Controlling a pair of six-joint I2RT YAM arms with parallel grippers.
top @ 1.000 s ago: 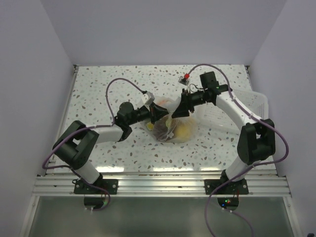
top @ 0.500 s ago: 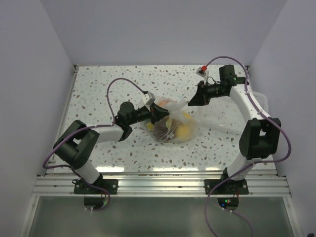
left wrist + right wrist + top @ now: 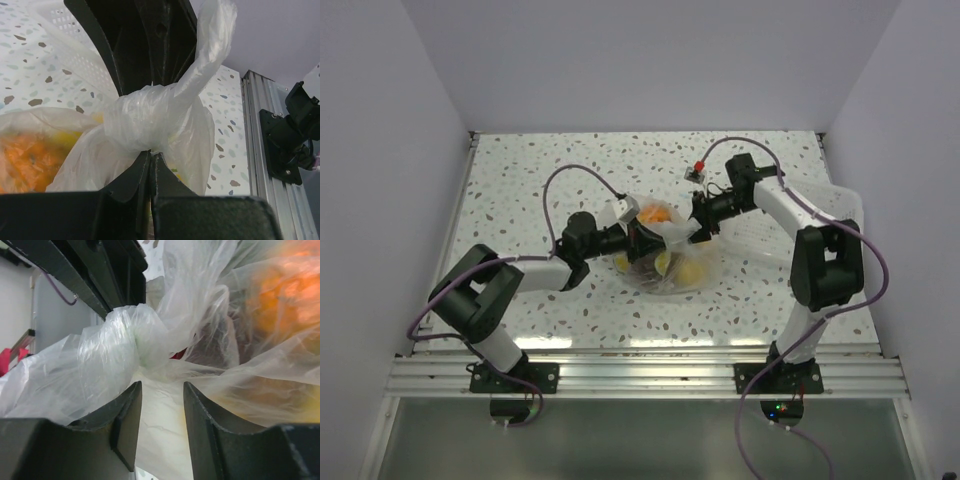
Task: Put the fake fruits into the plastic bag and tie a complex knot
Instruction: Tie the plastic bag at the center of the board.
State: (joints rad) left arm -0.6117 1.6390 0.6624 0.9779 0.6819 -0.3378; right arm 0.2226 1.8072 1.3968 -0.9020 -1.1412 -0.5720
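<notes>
We record one bag (image 3: 672,262), fruits (image 3: 656,213) inside, lying on the counter (image 3: 540,170) between the two sets of fingers.

- Left fingers (image 3: 151,159): pressed together on bag film.
- Knot (image 3: 142,117): right at their tips.
- Right fingers (image 3: 698,226): narrowly apart, film lying in the gap, tips facing the left ones across the knot.
- Open room: we find bare counter behind the left fingers and beyond both sets.
- In the way: a white tray (image 3: 765,242) just behind the right fingers, under that arm.
- Edges: walls (image 3: 390,150) close three sides and a rail (image 3: 640,375) runs along the near edge.
</notes>
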